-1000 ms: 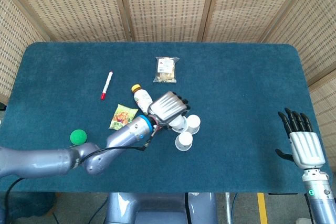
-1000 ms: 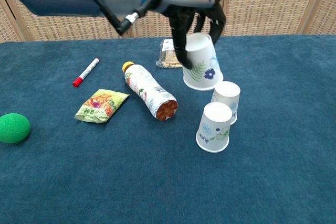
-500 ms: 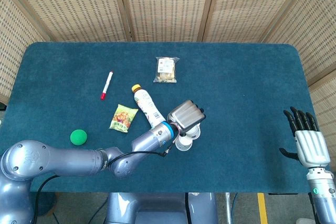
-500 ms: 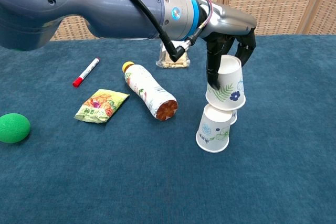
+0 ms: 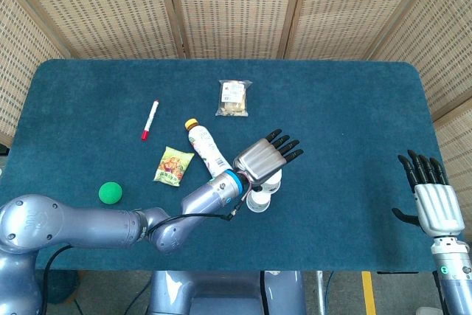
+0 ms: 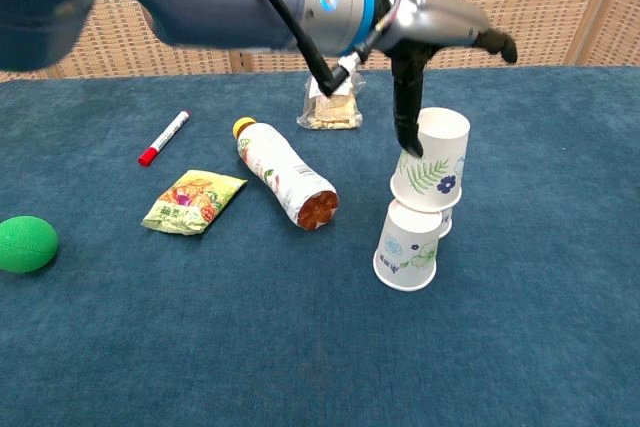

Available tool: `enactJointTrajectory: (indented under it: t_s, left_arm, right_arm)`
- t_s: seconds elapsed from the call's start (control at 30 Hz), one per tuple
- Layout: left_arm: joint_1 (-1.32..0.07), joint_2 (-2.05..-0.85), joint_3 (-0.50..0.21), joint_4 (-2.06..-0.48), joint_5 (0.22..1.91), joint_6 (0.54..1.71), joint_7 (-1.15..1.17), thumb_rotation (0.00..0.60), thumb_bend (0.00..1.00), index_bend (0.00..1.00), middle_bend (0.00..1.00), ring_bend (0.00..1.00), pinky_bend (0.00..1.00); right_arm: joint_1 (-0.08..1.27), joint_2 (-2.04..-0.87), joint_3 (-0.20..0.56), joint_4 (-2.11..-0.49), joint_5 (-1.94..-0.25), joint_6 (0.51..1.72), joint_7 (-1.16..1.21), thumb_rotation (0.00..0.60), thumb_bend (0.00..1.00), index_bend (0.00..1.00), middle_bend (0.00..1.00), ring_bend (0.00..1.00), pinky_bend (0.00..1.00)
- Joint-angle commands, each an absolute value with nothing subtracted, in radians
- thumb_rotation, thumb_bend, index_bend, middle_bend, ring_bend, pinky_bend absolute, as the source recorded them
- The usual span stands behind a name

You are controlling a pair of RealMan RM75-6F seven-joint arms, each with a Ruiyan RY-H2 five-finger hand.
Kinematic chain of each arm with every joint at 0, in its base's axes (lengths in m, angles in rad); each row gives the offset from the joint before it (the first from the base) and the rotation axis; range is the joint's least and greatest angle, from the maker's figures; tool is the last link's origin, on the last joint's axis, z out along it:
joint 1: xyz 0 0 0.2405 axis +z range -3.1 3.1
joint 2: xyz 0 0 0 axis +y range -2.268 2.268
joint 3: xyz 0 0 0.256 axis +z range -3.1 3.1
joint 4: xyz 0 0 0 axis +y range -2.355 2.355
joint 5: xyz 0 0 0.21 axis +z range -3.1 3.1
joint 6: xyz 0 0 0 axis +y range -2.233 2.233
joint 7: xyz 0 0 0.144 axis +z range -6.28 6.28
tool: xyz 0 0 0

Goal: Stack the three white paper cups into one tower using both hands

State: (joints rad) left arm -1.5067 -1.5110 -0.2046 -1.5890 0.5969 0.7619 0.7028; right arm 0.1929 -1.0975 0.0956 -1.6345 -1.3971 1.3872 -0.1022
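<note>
Three white paper cups stand stacked mouth-down: the top cup (image 6: pixel 432 162), printed with leaves and a blue flower, sits across the tops of both lower cups. The rear lower cup (image 6: pixel 446 221) stands just behind the front one, mostly hidden. From above, the stack (image 5: pixel 257 199) lies under my left hand (image 5: pixel 262 158). My left hand (image 6: pixel 440 32) hovers over the stack with fingers spread, its thumb hanging by the top cup's left side, holding nothing. My right hand (image 5: pixel 434 203) hovers open at the table's right edge, far from the cups.
A lying bottle (image 6: pixel 285 175) is left of the cups, with a green snack packet (image 6: pixel 192 200), a red marker (image 6: pixel 164 137) and a green ball (image 6: pixel 25 243) further left. A clear snack bag (image 6: pixel 330 112) lies behind the cups.
My left hand carried the flowered cup onto the two lower cups, then let go and spread its fingers above it. The right hand stayed put.
</note>
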Motion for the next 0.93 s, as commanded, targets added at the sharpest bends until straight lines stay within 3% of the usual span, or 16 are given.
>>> enactJointTrajectory:
  t_s: [0.03, 0.17, 0.3, 0.5, 0.67, 0.93]
  left_arm:
    - [-1.473, -1.442, -0.223, -1.659, 0.644, 0.814, 0.67, 0.6, 0.0, 0.0, 0.0, 0.0, 0.0]
    - [-1.394, -1.308, -0.22, -1.772, 0.705, 0.919, 0.648, 0.6, 0.0, 0.0, 0.0, 0.0, 0.0]
    - [-1.262, -1.17, -0.171, -1.9, 0.744, 1.109, 0.658, 0.6, 0.0, 0.0, 0.0, 0.0, 0.0]
    - [-0.936, -1.047, -0.016, -2.046, 0.879, 1.428, 0.526, 0.6, 0.0, 0.0, 0.0, 0.0, 0.0]
    - [-0.684, -1.051, 0.124, -1.973, 1.001, 1.552, 0.325, 0.6, 0.0, 0.0, 0.0, 0.0, 0.0]
    - [-0.461, -1.109, 0.236, -1.737, 1.209, 1.611, 0.067, 0.6, 0.0, 0.0, 0.0, 0.0, 0.0]
  right_arm:
    - [0.191, -1.096, 0.094, -1.639, -1.404, 1.39, -0.103, 0.6, 0.0, 0.0, 0.0, 0.0, 0.0]
    - [0.188, -1.094, 0.089, -1.649, -1.419, 1.396, -0.106, 0.6, 0.0, 0.0, 0.0, 0.0, 0.0]
    - [0.185, -1.093, 0.086, -1.662, -1.436, 1.405, -0.112, 0.6, 0.0, 0.0, 0.0, 0.0, 0.0]
    - [0.183, -1.097, 0.08, -1.672, -1.457, 1.414, -0.132, 0.6, 0.0, 0.0, 0.0, 0.0, 0.0]
    - [0.182, -1.108, 0.079, -1.668, -1.459, 1.416, -0.161, 0.6, 0.0, 0.0, 0.0, 0.0, 0.0]
    - [0.177, -1.119, 0.086, -1.663, -1.453, 1.43, -0.19, 0.6, 0.0, 0.0, 0.0, 0.0, 0.0]
